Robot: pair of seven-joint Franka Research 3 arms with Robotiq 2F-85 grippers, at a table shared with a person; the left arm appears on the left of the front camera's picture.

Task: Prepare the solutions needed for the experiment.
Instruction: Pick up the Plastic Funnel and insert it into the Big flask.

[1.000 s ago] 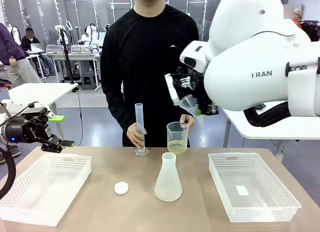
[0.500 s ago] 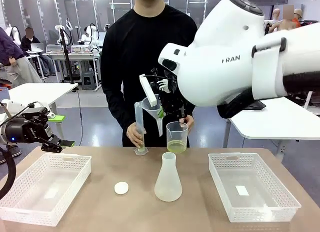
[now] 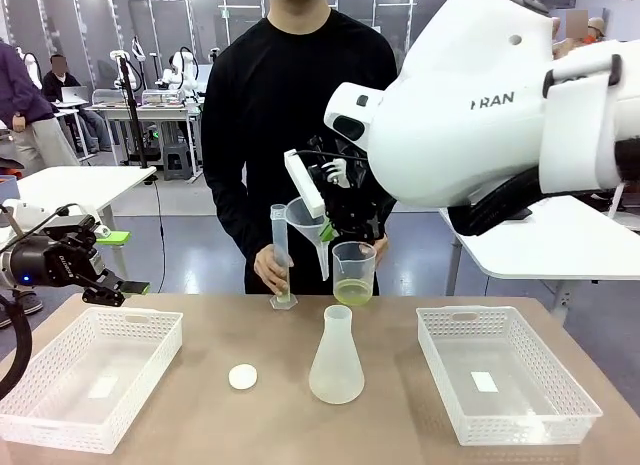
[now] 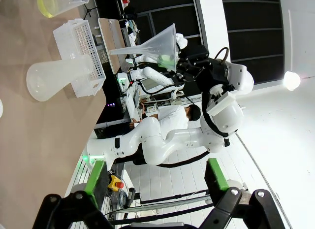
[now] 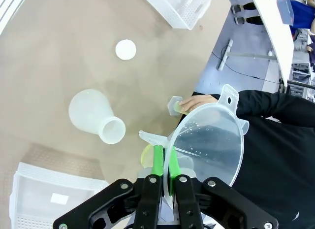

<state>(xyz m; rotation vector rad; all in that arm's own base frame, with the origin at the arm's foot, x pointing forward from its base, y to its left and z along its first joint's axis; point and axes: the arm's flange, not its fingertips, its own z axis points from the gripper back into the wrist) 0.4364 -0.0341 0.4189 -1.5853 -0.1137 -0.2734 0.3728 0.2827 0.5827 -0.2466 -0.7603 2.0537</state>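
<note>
Over the last second the right gripper (image 3: 325, 227) has swung the funnel (image 3: 308, 221) leftward, up beside the graduated cylinder (image 3: 279, 247) that the person's hand (image 3: 268, 273) steadies. From the front, the solutions (image 3: 352, 293) lie shallow in the beaker (image 3: 354, 265) beyond the conical flask (image 3: 336, 357). The left wrist view shows the left gripper (image 4: 155, 175) spread and empty. In the right wrist view, the closed fingers pinch the funnel's thin rim. That hold could let it pivot or slip, and its spout might knock the cylinder.

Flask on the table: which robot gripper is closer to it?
Right. The right gripper, holding the funnel, hangs above the flask; the left gripper is far off by the left basket.
</note>
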